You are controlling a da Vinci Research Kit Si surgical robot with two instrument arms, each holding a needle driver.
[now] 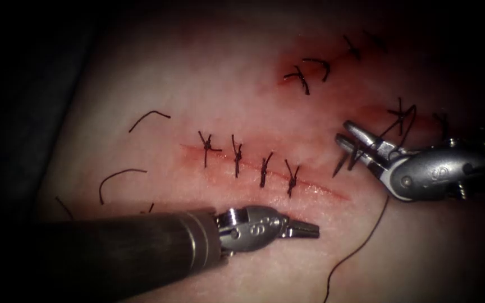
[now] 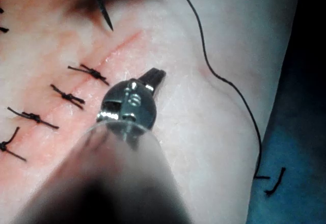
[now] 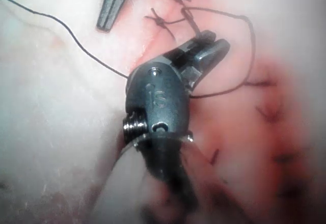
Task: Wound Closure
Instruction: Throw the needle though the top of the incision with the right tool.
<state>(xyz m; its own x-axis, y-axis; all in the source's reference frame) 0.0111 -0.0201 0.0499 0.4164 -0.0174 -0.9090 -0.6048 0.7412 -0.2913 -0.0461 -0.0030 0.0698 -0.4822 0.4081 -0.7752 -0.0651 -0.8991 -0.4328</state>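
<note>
Endoscope view: bright centre, heavy dark vignette at all edges and corners. Pale pink, moist tissue [image 1: 158, 84] is evenly lit mid-frame; the smooth grey metal shaft [image 1: 113, 252] of the left arm sits in dimmer light. Left wrist view: that shaft [image 2: 102, 183] is badly defocused, stitches sharp. Right wrist view: strongly lit, tissue [image 3: 51, 107] near washed out, soft throughout.
</note>
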